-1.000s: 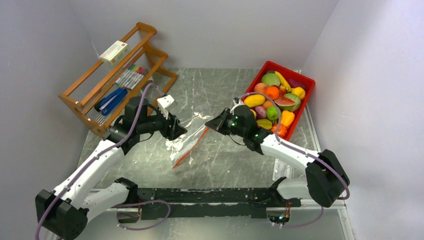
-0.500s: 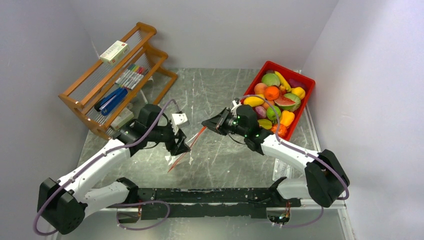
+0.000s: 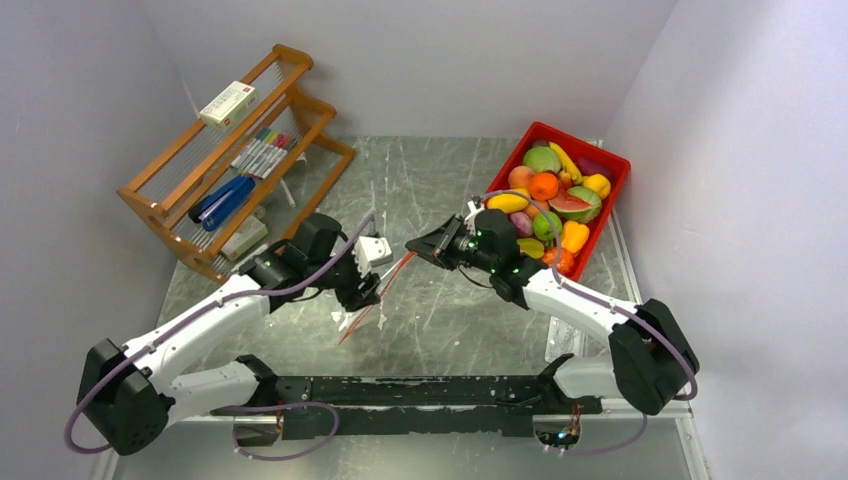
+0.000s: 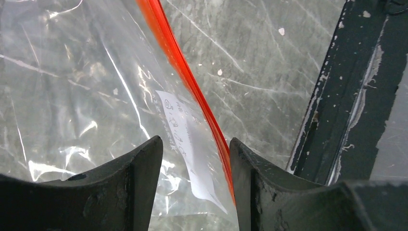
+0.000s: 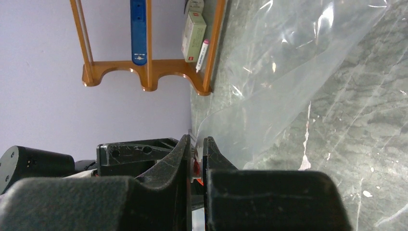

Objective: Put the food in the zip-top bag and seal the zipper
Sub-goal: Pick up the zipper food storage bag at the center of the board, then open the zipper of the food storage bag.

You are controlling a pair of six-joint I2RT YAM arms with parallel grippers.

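The zip-top bag point(image 3: 357, 303) is clear and hangs tilted between my two grippers, a little above the table. Its orange-red zipper point(image 3: 385, 290) runs from upper right to lower left. My right gripper point(image 3: 412, 248) is shut on the zipper's upper end; a bit of orange shows between its jaws in the right wrist view point(image 5: 195, 144). My left gripper point(image 4: 195, 147) is open. The bag's white label point(image 4: 185, 139) and the zipper point(image 4: 192, 86) lie between its fingers. The food point(image 3: 555, 200) is a pile of bright toy fruits in a red bin.
The red bin point(image 3: 612, 160) stands at the back right, by the right wall. A wooden rack point(image 3: 225, 150) with markers, a blue tool and a small box stands at the back left. A black rail point(image 3: 430, 390) runs along the near edge.
My left arm has swung right and nearer, to the bag's lower mouth edge. The bag was already held up by my right gripper. My right gripper has barely moved.
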